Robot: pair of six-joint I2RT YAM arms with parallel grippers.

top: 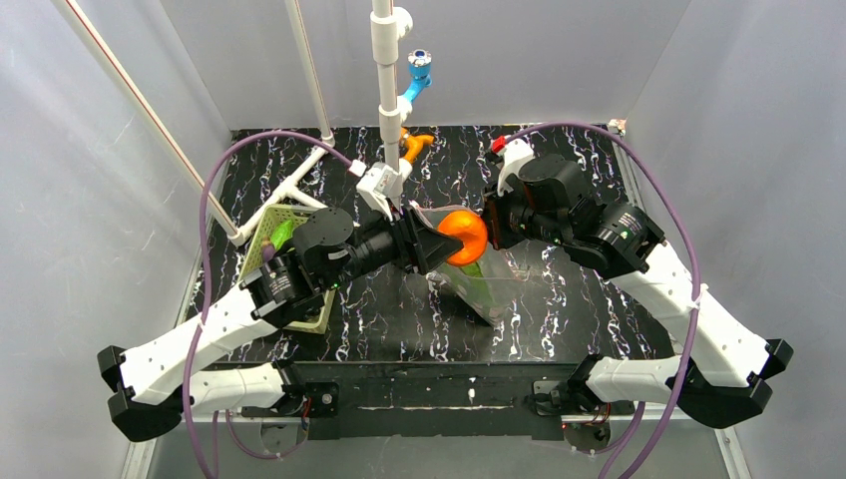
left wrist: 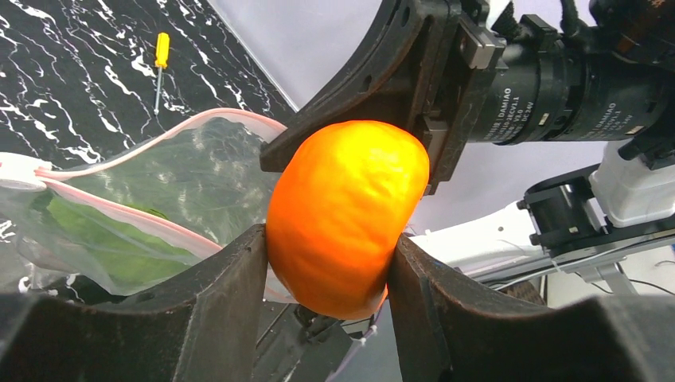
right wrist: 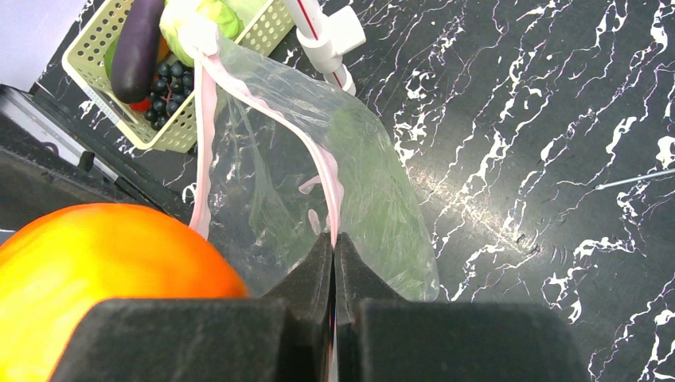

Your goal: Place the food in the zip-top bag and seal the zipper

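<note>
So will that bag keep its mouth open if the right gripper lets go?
Probably not: the bag is thin, crinkled film, slack from the right gripper pinching its zipper. Holding little, it's likely light and may slide.

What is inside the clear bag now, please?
A green piece lies inside the bag; crinkled plastic blurs its shape. The orange ball is outside, in the left gripper.

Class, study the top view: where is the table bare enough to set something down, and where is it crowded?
Bare: the front strip between basket and bag; right of the bag, before the right arm. Crowded: centre, where left hand, orange ball and right hand meet.
</note>
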